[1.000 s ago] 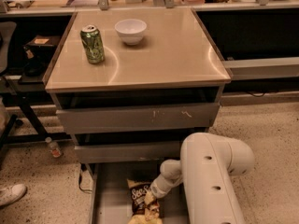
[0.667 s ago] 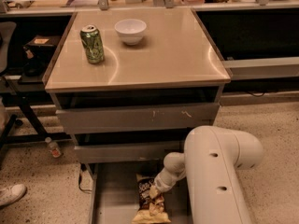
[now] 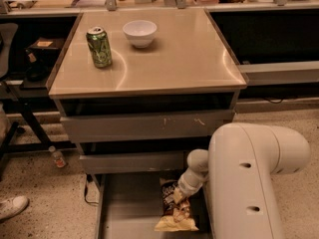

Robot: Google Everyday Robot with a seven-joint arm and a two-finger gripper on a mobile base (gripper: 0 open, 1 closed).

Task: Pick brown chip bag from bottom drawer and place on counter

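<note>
Low in the frame, the gripper (image 3: 182, 193) has drawn the brown chip bag (image 3: 175, 215) rightward and slightly up inside the open bottom drawer (image 3: 127, 218), apparently pinching the bag's top. The lift looks begun, with the counter (image 3: 174, 59) at upper centre still to reach.

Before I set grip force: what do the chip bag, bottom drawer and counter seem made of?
Brown chip bag: thin crinkled film, glossy creases. Bottom drawer: flat grey, likely painted metal. Counter: beige, probably laminate; glossy glare. Gripper sits at the bag's top.
</note>
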